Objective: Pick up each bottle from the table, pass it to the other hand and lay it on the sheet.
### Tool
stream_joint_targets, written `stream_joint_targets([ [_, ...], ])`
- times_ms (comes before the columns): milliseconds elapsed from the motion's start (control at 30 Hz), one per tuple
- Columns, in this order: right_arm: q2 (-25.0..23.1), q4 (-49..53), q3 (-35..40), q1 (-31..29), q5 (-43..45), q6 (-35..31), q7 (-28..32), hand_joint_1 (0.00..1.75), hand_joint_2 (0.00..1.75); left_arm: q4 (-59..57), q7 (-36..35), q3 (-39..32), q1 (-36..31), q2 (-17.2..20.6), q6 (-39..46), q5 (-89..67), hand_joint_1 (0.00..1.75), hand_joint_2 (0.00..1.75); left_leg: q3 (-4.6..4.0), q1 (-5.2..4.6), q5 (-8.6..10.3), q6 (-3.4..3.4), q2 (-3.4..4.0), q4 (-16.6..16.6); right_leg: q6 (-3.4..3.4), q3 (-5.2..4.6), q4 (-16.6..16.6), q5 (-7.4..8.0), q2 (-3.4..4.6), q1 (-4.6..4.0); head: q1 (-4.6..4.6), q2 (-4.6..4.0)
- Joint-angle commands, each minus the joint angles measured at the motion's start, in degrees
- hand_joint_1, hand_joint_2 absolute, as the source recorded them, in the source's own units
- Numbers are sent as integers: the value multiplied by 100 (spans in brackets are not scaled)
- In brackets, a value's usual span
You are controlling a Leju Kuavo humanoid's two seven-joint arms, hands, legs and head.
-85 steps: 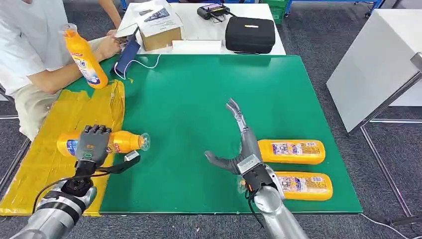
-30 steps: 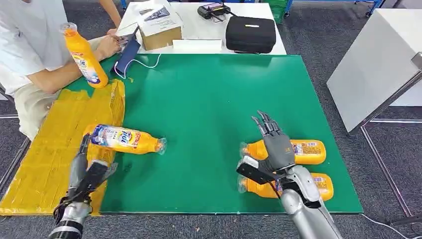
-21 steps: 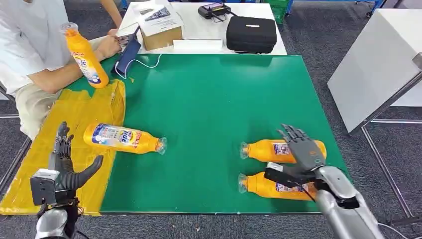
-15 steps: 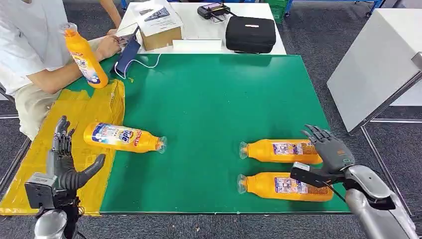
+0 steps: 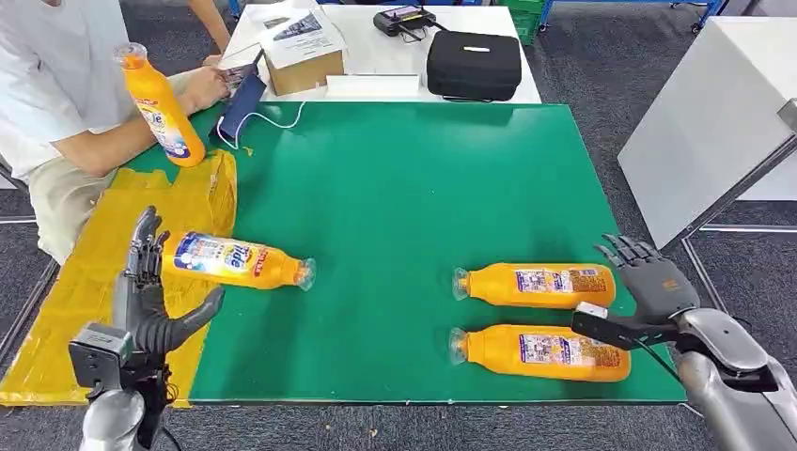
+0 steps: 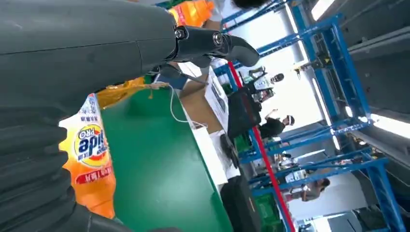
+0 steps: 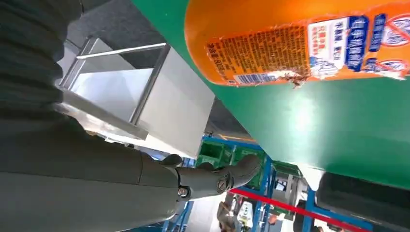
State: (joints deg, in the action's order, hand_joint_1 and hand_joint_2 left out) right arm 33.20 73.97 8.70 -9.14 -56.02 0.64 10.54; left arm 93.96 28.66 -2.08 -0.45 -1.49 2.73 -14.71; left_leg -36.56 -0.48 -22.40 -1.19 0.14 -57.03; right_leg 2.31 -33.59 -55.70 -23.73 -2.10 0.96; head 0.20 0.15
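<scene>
your right hand [image 5: 651, 285] is spread wide and holds nothing, sitting off the table's edge at about 4 o'clock, just beside the bases of two bottles. the far bottle [image 5: 532, 285] and near bottle [image 5: 545, 351] lie side by side on the green mat [image 5: 414, 188], caps toward 9 o'clock. your left hand [image 5: 146, 296] is spread wide too, empty, at 8 o'clock over the sheet [image 5: 94, 282]. a third bottle [image 5: 233, 260] lies next to its fingertips, base on the sheet, neck out over the mat. in front of a person at 10 o'clock a fourth bottle [image 5: 160, 105] stands upright. judging by this, you're starting the next pick: bring the right hand over the far bottle, wrap its body, then pass it left.
</scene>
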Motion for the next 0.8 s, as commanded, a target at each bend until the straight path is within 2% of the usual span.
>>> stream_joint_targets([
  [33, -888, -1383, 459, -963, -309, -599, 43, 0, 175, -338, -87, 505, -309, -9, 43, -167, 0, 175, 23, 10, -7, 9, 14, 5, -9, 23, 13, 1, 25, -9, 0, 0],
  [67, -1014, -1497, 522, -1088, -360, -676, 33, 0, 175, -349, -92, 557, -334, -5, 43, -175, 0, 175, 44, 16, -14, 14, 29, 7, -15, 42, 19, 0, 46, -14, 0, 0],
  [133, -1052, -1531, 556, -1132, -374, -681, 17, 0, 175, -351, -103, 575, -343, 0, 49, -185, 0, 175, 24, 11, -6, 9, 19, 7, -9, 23, 13, 3, 30, -10, 0, 0],
  [233, -1032, -1527, 540, -1133, -365, -697, 28, 0, 175, -352, -102, 568, -339, 9, 48, -185, 0, 175, 45, 15, -14, 16, 20, 3, -14, 42, 12, -6, 38, -13, 0, 0],
  [433, -1353, -2060, 749, -1553, -408, -674, 110, 0, 175, -547, -115, 741, -482, -28, 19, -198, 0, 175, 43, 13, -15, 13, 28, 2, -11, 41, 10, -5, 45, -12, 0, 0],
  [633, -1375, -2398, 1001, -1706, -508, -601, 184, 0, 175, -589, -114, 806, -536, -13, 20, -194, 0, 175, 39, 13, -10, 14, 13, 1, -13, 40, 8, -7, 29, -11, 0, 0],
  [800, -1280, -2951, 1422, -1998, -503, -292, 313, 0, 175, -716, -117, 860, -627, 12, 32, -185, 0, 175, 34, 10, -9, 11, 11, 2, -10, 35, 6, -7, 25, -8, 0, 0],
])
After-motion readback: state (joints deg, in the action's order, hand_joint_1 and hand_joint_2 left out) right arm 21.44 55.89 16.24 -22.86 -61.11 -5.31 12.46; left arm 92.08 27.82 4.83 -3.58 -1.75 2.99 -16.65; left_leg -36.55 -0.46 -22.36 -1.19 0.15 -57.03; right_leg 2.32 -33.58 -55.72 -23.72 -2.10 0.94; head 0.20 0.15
